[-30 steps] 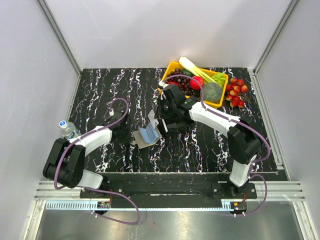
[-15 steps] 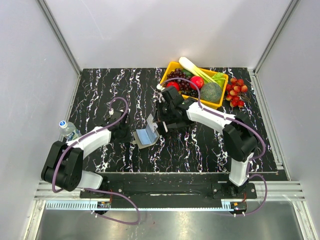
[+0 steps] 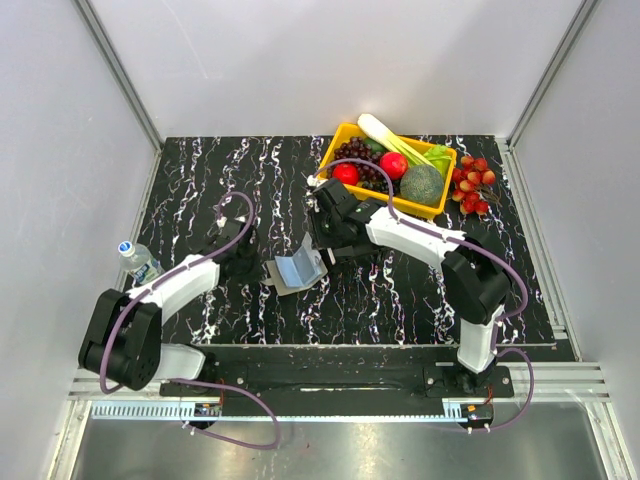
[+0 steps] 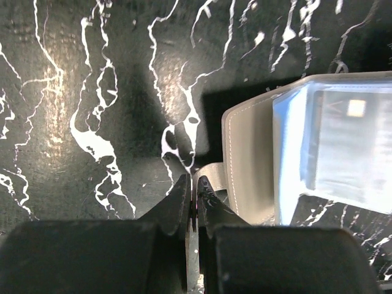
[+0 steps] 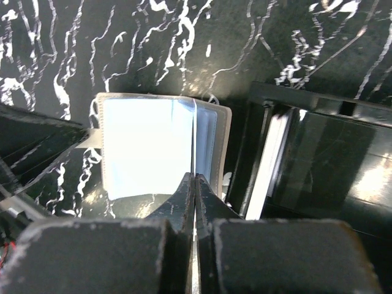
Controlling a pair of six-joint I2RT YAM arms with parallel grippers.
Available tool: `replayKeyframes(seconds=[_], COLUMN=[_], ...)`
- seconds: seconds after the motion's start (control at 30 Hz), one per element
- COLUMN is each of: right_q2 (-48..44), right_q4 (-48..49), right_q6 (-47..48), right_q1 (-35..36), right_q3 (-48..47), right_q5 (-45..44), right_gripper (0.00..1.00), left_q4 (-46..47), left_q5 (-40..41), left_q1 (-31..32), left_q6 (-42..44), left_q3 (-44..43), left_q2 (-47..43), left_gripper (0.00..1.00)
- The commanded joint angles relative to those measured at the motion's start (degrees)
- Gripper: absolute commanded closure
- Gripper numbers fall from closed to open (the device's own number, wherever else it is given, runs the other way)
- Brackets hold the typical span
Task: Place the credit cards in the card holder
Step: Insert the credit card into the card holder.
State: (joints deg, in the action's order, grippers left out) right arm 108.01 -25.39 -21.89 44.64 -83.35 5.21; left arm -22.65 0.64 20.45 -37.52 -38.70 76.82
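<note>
Top external shows black white-veined tabletop (image 3: 200,170) enclosed by grey walls (image 3: 330,60).

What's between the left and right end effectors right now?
The open card holder spans that gap, clearest in the top view. The left end effector pinches its tab; the right end effector pinches one leaf.
</note>
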Motion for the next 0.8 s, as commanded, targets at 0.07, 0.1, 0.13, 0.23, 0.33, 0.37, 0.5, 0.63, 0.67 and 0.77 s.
replayKeyframes(seconds=[0.07, 0.1, 0.13, 0.23, 0.33, 0.37, 0.5, 0.63, 0.67, 0.77], right_q2=[-2.71, -3.15, -3.41, -4.73, -5.52, -5.70, -5.70, -3.16, -2.63, -1.84], right_q4=[0.60, 0.60, 0.78, 1.39, 2.18, 2.79, 5.07, 5.17, 5.17, 5.52], right_q6=[0.79, 1.06, 1.41, 1.15, -0.43, -0.96, -2.89, -3.95, -4.21, -4.65], right_q1=[0.18, 0.18, 0.18, 0.18, 0.18, 0.18, 0.27, 0.18, 0.27, 0.18], right_q3=[-2.60, -2.69, -2.87, -2.70, -2.17, -1.73, 0.11, 0.29, 0.73, 2.22], right_q5=[-9.60, -9.87, -9.78, -9.35, -6.54, -5.40, 0.05, 4.53, 4.63, 4.89], right_gripper=[1.00, 1.00, 1.00, 1.00, 1.00, 1.00, 1.00, 1.00, 1.00, 1.00], left_q4=[0.42, 0.51, 0.59, 0.68, 0.94, 0.95, 1.03, 1.21, 1.21, 1.12], left_q5=[0.23, 0.23, 0.15, 0.15, -0.03, -0.03, -0.20, -0.29, -0.29, 0.32], left_q1=[0.03, 0.03, 0.03, 0.03, 0.03, 0.03, -0.06, -0.06, -0.06, -0.06], left_q6=[0.60, 0.60, 0.60, 0.52, 0.43, 0.51, 0.60, 0.52, 0.52, 0.34], left_q3=[-3.14, -3.14, -2.88, -2.70, -2.70, -2.79, -2.79, -2.61, -2.44, -1.91], left_q2=[-2.90, -2.99, -2.99, -2.99, -2.73, -2.72, -2.55, -2.55, -2.55, -2.46], left_gripper=[1.00, 1.00, 1.00, 1.00, 1.00, 1.00, 1.00, 1.00, 1.00, 1.00])
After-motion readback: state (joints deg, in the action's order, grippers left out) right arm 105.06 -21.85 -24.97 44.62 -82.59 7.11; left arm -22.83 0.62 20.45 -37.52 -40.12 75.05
